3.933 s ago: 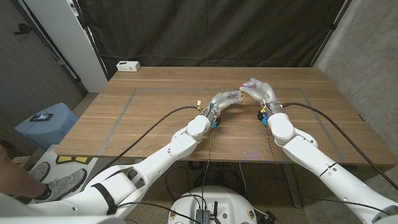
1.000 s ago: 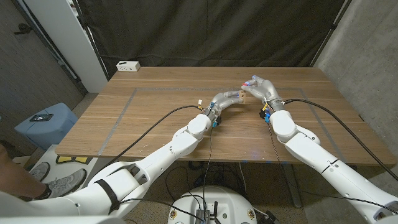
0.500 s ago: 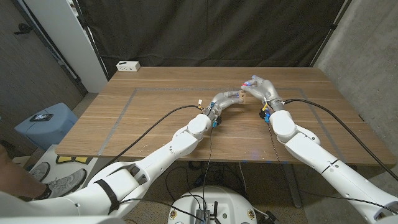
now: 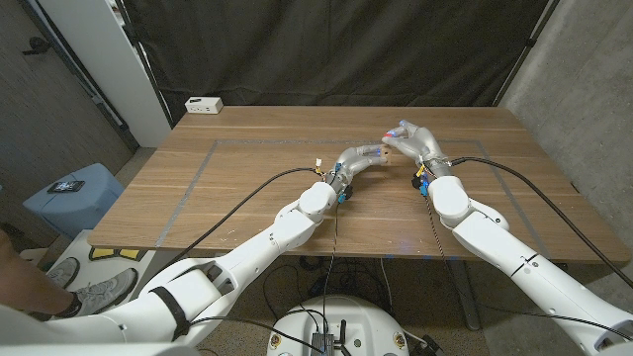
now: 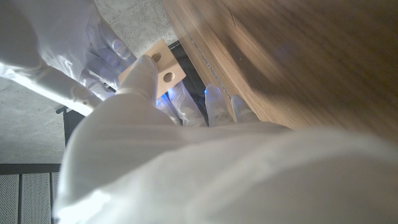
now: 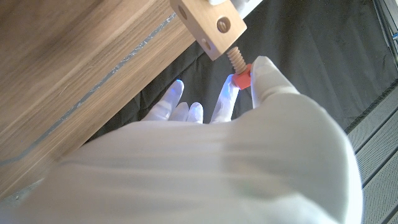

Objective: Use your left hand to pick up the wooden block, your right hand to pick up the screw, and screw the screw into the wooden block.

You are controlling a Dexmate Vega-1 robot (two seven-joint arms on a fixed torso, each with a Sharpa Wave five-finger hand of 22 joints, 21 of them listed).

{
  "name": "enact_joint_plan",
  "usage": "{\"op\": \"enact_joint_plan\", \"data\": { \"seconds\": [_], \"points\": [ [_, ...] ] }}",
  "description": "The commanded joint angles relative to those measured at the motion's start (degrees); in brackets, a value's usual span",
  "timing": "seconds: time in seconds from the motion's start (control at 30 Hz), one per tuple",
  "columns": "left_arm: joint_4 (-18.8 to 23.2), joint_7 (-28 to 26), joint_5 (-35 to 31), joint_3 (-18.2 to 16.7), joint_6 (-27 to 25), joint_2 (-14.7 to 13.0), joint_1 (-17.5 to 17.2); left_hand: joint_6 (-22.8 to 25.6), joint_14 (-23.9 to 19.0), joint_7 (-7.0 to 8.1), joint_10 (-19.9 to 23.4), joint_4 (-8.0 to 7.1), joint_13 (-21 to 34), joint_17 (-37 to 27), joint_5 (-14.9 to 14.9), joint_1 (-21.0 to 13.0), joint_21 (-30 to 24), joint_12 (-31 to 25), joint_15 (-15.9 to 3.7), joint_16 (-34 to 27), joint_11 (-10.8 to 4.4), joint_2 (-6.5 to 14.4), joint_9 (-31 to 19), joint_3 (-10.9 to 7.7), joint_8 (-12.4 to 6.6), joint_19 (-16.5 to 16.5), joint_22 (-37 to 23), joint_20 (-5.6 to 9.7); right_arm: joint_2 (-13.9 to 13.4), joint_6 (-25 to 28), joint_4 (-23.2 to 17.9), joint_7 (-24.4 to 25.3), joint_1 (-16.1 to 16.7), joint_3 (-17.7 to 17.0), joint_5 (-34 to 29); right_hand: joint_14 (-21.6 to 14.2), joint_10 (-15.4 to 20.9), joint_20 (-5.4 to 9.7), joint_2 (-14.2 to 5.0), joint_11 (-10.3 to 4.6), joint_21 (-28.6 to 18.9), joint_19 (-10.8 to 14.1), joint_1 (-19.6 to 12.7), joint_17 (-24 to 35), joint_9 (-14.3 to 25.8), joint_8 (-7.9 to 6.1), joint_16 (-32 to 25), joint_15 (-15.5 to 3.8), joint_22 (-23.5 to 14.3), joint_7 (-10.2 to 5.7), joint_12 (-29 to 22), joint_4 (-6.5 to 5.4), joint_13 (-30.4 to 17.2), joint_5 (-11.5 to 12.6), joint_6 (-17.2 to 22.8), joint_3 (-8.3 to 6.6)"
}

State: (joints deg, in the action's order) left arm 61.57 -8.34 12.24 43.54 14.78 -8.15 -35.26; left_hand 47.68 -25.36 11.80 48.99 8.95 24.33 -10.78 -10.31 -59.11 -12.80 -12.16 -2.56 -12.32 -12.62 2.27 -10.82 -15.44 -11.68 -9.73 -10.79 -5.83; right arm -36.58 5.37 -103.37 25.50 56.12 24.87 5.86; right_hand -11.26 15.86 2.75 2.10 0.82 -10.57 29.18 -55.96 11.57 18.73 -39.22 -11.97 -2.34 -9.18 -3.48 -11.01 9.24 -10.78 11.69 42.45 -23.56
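Observation:
My left hand holds the pale wooden block above the middle of the table. In the left wrist view the wooden block shows two round holes, with my left hand gripping it from below. My right hand meets the block from the right. In the right wrist view my right hand pinches the red head of the screw, whose tan threaded shaft enters the side of the wooden block.
A white power strip lies at the table's far left corner. A pale tape outline marks the wooden table. A blue bin stands on the floor to the left.
The right hand has barely moved since the oldest frame. Over the last second nothing has visibly moved.

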Motion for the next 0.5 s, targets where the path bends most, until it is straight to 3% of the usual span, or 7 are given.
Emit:
{"op": "enact_joint_plan", "data": {
  "seconds": [0.03, 0.5],
  "points": [
    [0.2, -0.1, 0.0, 0.0, -0.2, -0.1, -0.1, 0.4, -0.7, -0.26, 0.4, -0.34, 0.1, -0.1, 0.1, -0.2, 0.1, -0.3, -5.13, 0.0, -0.05, 0.4, -0.3, -0.03, -0.19, -0.3, -0.2, -0.3, -0.1, 0.2, -0.2, 0.1, 0.4, -0.2, 0.2, -0.1, -0.1, 2.67, -0.53, -0.3, 0.1, 0.0, -0.2, 0.1, 0.2, -0.4, 0.2, -0.75, -0.1, -0.17, 0.0, -0.11, -0.1, 0.3, -0.1, -0.02],
    [0.0, -0.1, 0.0, 0.0, -0.1, 0.0, -0.1, 0.3, -0.6, -0.37, 0.4, -0.43, 0.1, -0.2, 0.1, -0.2, 0.1, -0.2, -5.09, 0.0, -0.04, 0.5, -0.3, 0.04, -0.15, -0.3, -0.2, -0.28, -0.3, 0.2, -0.1, -0.1, 0.3, 0.0, 0.0, -0.1, -0.1, 2.65, -0.52, -0.28, 0.1, -0.1, -0.2, 0.1, 0.2, -0.49, 0.2, -0.71, -0.1, -0.2, 0.0, -0.12, -0.1, 0.3, 0.0, -0.02]
  ]
}}
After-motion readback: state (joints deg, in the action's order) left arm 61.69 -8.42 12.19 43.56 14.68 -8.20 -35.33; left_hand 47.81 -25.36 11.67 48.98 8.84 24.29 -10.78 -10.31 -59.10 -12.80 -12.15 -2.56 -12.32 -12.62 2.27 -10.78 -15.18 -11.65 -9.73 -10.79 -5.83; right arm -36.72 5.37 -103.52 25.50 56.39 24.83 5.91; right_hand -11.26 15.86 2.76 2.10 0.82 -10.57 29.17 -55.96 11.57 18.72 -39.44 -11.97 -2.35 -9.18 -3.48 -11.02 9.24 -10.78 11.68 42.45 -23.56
